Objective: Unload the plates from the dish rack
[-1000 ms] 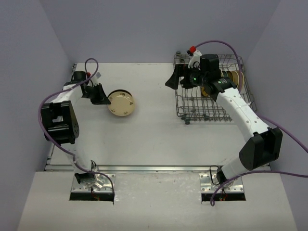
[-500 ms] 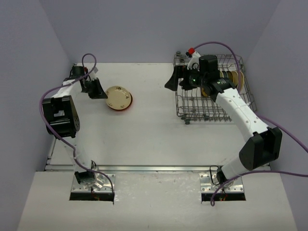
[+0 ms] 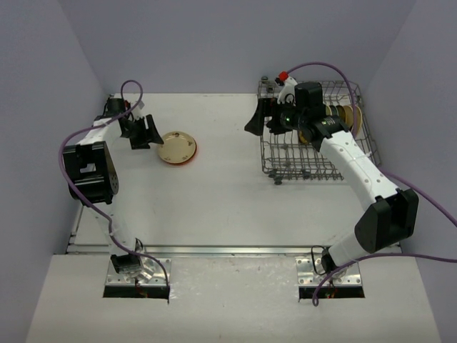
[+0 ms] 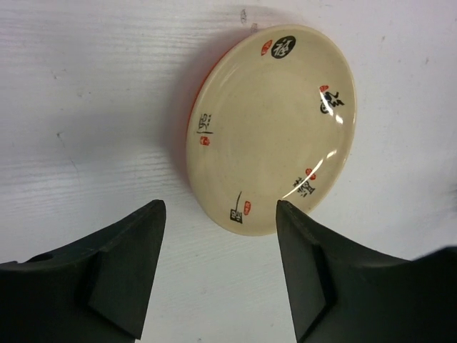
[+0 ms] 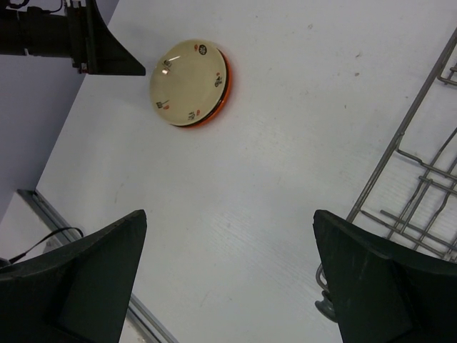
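Plates, unloaded: I see a cream plate (image 4: pixel 275 128) with red and black marks lying flat on the white table (image 3: pixel 228 193), stacked on an orange-red plate (image 5: pixel 226 89) whose rim shows under it. The left gripper (image 3: pixel 151 132) sits just beside this stack on its left. Its jaws are spread and point at the near rim, apart from it and pinching nothing. The dish rack (image 3: pixel 300 168) stands at the far right of the table, well apart from the stack. Upright tan plates (image 3: pixel 350 114) sit in its far right end. The right gripper (image 3: pixel 255 118) hangs at the rack's left side, its jaws spread wide and empty.
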Available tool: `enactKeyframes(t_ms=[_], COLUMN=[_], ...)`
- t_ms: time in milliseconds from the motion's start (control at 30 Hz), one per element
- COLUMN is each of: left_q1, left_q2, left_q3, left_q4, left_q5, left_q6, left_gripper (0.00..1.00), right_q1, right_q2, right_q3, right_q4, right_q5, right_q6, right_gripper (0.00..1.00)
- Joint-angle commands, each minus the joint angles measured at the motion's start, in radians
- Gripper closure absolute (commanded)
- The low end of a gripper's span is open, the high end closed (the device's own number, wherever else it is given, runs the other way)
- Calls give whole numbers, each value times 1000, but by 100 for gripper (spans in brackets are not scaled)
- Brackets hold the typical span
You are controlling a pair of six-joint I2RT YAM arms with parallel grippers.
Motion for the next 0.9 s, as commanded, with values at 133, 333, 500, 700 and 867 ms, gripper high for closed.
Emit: enactKeyframes(t_ms=[133,333,500,700,867], left_q1=[8,-6,-62,-97,-117], left_q2=[-114,-291,-389,-439,-443], left_q3=[30,-81,-138,-164,-166], left_q4=[23,88,91,82,79], left_q5=[-131,-170,-208,-210,-209], left_q6=[89,109,121,109,97], left_gripper=[32,31,31,30,30], right_q1=[2,-39,-161,-232,-269], right_q2=[22,130,304,413,486], right_q3=[87,158,299,372,413], right_q4=[-45,-71,-147,-170,-168], right_q5=[268,633,706,715,695], right_q6=[-95,-248,-199,-163,-167], right_gripper=[1,62,78,72,72])
